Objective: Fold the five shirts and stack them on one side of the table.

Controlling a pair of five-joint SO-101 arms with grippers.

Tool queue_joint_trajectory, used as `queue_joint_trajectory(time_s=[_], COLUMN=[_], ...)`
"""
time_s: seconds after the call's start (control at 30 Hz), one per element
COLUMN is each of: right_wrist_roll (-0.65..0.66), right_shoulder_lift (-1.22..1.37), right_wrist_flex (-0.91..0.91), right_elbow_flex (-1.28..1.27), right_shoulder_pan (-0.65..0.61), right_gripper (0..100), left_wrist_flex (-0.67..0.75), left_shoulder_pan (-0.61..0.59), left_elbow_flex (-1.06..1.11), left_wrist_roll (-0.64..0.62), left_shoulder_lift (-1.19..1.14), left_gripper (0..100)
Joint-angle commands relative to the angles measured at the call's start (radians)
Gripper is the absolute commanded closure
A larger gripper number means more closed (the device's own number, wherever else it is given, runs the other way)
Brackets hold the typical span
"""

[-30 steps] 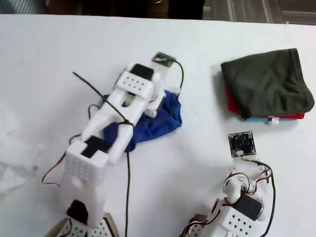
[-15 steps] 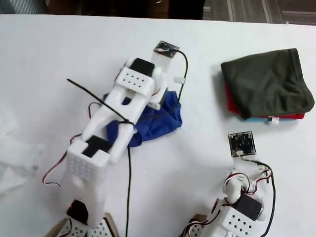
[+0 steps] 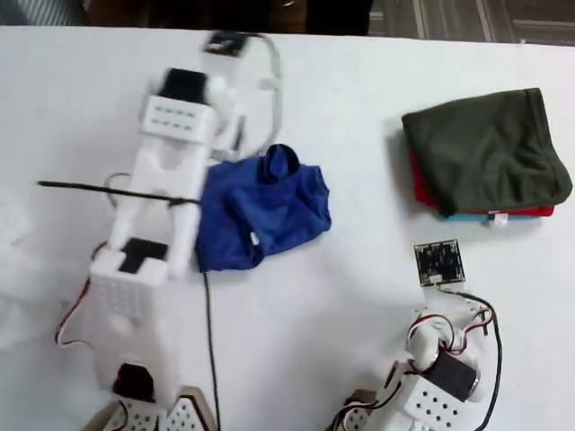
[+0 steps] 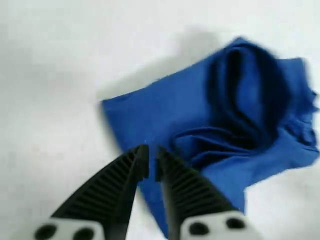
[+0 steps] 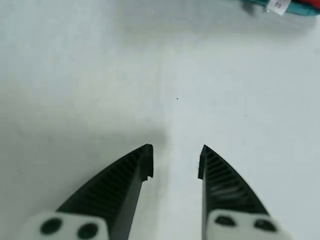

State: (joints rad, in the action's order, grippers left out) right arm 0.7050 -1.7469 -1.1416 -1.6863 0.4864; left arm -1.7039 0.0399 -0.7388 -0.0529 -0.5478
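- While a stack [image 3: 485, 171] of folded shirts sits near the right edge of the table [image 3: 359, 81], toward its far side, the blue shirt [image 3: 265, 214] lies apart from it near the middle of the table, left of centre.
- Stack, by colour: olive shirt [image 3: 485, 144] on top, red shirt [image 3: 424, 193] under it, teal shirt [image 3: 463, 218] at the bottom with a small white label poking out. That makes three layers counted; cannot tell whether another is hidden between them.
- Blue shirt: bunched rather than flat. One side lies as a smooth panel with a straight edge, while the other is rucked into a raised loop and loose folds. Judgement: part-folded at best, and not ready to stack.
- Progress, as a judgement: past the halfway mark. The blue shirt needs its fold tidied or redone, then a move across to the stack by the right edge.
- Left tool [image 4: 149, 162]: jaws all but together with only a sliver between the tips, and no cloth seen in that sliver. The tips sit over the straight edge of the blue shirt; touching or just above it, cannot tell. The left arm [image 3: 153, 206] runs along the shirt's left side toward the far edge.
- Right tool [image 5: 175, 160]: jaws apart, nothing between them, over bare table near the near edge, short of the stack.
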Motion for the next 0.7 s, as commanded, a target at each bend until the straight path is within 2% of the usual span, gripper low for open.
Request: queue_joint_trajectory(time_s=[0.0, 0.13, 0.33, 0.67], right_wrist_roll=[-0.008, -0.008, -0.008, -0.008], right_shoulder_lift=[-0.028, -0.028, -0.027, -0.028], right_wrist_flex=[-0.001, 0.001, 0.015, 0.015], right_elbow_flex=[-0.008, -0.008, -0.008, -0.008], right_shoulder_pan=[-0.001, -0.001, -0.001, -0.001], right_gripper=[84.0, 84.0, 84.0, 84.0], left_wrist_flex=[-0.017, -0.015, -0.009, 0.005], left_shoulder_pan=[-0.06, -0.055, 0.031, 0.295], left_elbow_flex=[0.048, 0.099, 0.124, 0.128], left_wrist_roll=[0.006, 0.0, -0.029, -0.124], left_shoulder_lift=[-0.032, -0.092, -0.121, -0.107], left_gripper=[97, 97, 97, 97])
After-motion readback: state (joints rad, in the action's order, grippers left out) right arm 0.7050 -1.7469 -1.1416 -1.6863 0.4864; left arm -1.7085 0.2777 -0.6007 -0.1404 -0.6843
